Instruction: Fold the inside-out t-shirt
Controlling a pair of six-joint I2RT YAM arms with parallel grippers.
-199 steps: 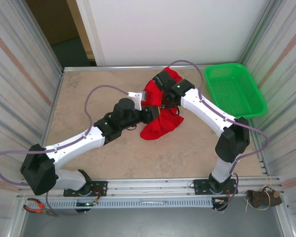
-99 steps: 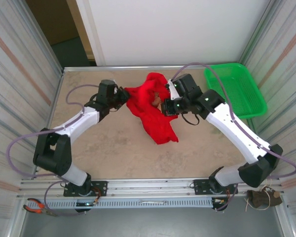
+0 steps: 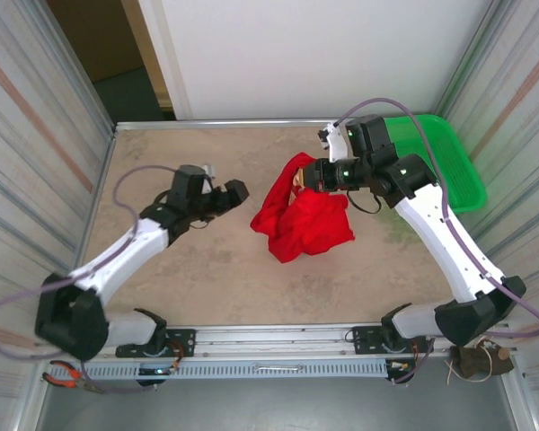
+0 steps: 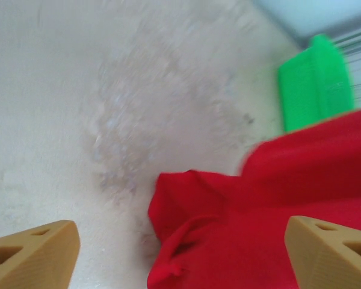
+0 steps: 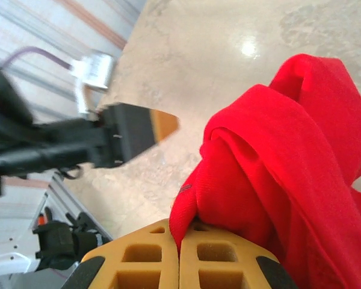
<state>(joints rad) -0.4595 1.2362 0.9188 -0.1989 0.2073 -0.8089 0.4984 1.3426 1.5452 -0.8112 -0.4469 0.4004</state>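
The inside-out t-shirt (image 3: 301, 220) is a bunched bright red heap near the middle of the table, its top pulled up toward the right. My right gripper (image 3: 313, 177) is shut on a fold of that cloth; in the right wrist view the red fabric (image 5: 277, 174) is pinched between the two tan fingertips (image 5: 183, 238). My left gripper (image 3: 239, 190) hovers open to the left of the shirt, apart from it. In the left wrist view its tan fingers (image 4: 33, 259) stand wide, with the red shirt (image 4: 253, 229) ahead and nothing between them.
A green plastic mesh basket (image 3: 427, 162) sits at the back right corner, partly under the right arm, and shows as a green shape (image 4: 316, 81) in the left wrist view. Metal walls close in the table on both sides. Bare beige tabletop (image 3: 162, 269) lies left and front.
The left gripper let go of the shirt, opened and drew back to the left. The right gripper pulled the shirt rightward and up; the heap has shifted right.
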